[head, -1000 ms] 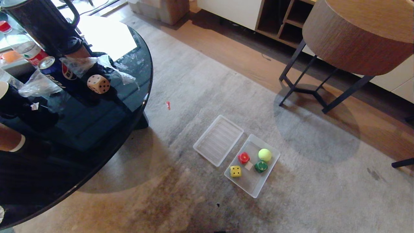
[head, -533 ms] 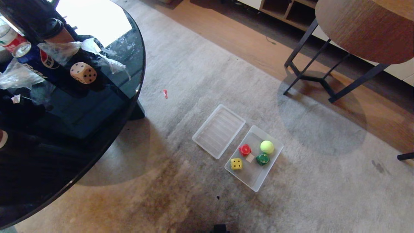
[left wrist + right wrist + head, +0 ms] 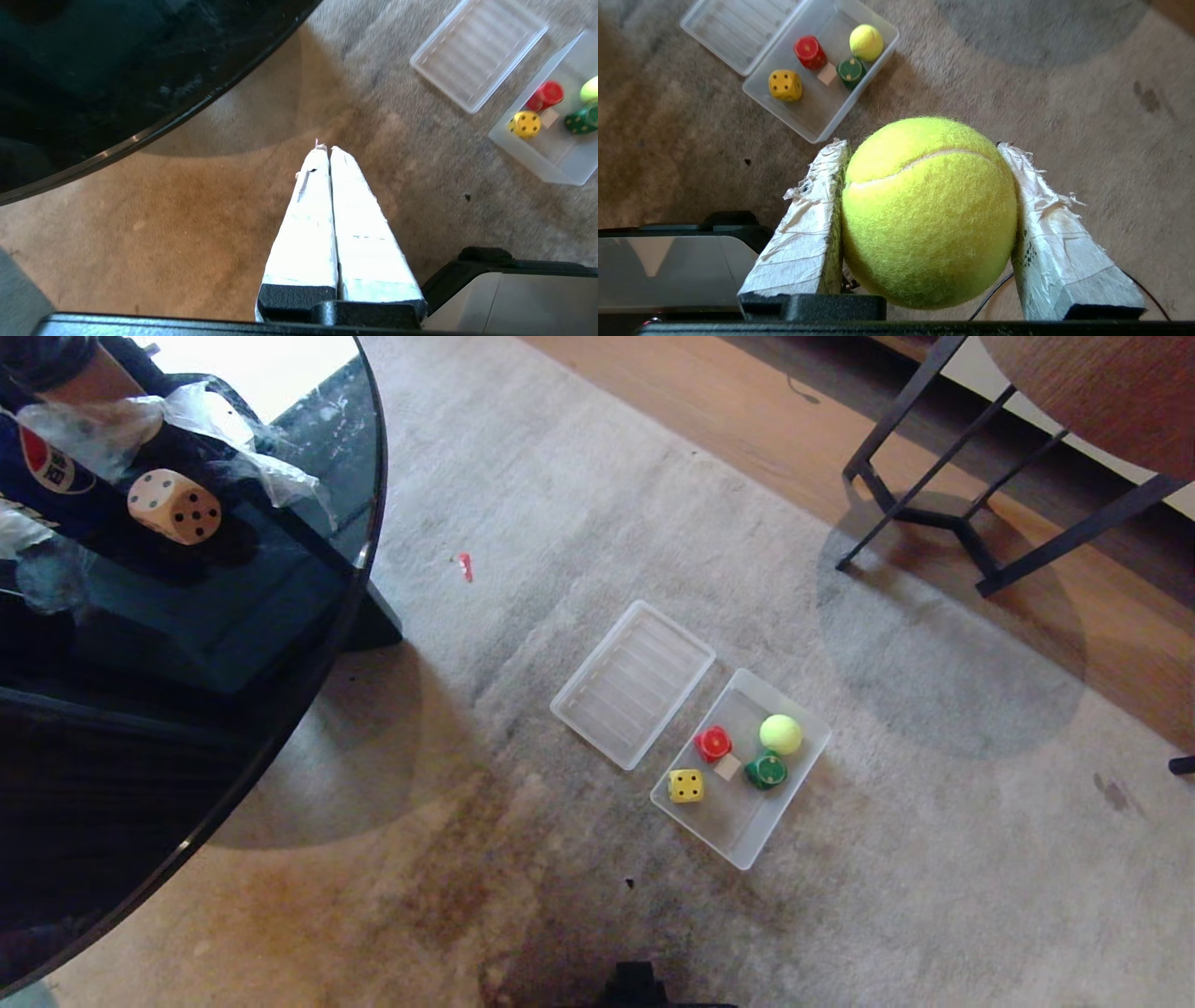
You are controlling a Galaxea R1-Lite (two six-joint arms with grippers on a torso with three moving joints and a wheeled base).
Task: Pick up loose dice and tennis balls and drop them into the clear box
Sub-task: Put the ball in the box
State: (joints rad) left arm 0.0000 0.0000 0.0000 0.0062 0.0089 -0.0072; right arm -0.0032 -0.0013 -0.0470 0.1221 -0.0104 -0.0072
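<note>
The clear box [image 3: 789,803] lies on the grey carpet and holds a red die [image 3: 712,743], a yellow die [image 3: 686,786], a green die [image 3: 766,771] and a tennis ball [image 3: 780,734]. A pale beige die [image 3: 175,506] with black pips sits on the dark round table [image 3: 308,644] at the upper left. In the right wrist view my right gripper [image 3: 920,149] is shut on a second tennis ball [image 3: 929,214], held above the carpet short of the clear box [image 3: 808,116]. My left gripper [image 3: 327,149] is shut and empty over the carpet beside the table. Neither gripper shows in the head view.
The flat ribbed clear lid [image 3: 633,681] lies beside the box. A blue drink can [image 3: 42,467] and crumpled plastic film [image 3: 243,439] crowd the table near the beige die. A wooden side table on black legs [image 3: 943,504] stands at the upper right. A red scrap [image 3: 464,566] lies on the carpet.
The whole head view has tilted downward: table, box and lid all slide up the picture, and more near carpet shows. The things themselves have not moved.
</note>
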